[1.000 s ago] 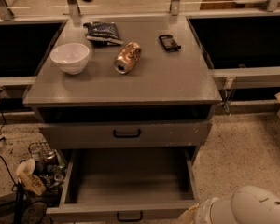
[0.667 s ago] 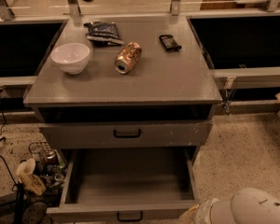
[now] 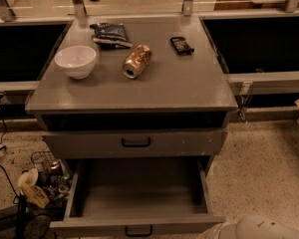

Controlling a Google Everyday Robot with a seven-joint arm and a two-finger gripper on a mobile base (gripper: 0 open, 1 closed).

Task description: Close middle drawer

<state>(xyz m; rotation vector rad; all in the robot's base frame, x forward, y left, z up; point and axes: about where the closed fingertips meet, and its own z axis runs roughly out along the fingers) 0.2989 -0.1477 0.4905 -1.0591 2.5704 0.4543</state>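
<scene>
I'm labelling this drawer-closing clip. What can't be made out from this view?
Gripper: outside the camera view; only a white arm part shows at the bottom right edge.
Middle drawer: its front and handle are cut off by the bottom edge.
Whatever lies below it: hidden by its open tray.
Small black item on the cabinet top: too small to identify.

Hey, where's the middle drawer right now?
In the camera view the middle drawer is pulled out at bottom centre, below the closed top drawer front and left of the white robot part; the gripper is out of view.
</scene>
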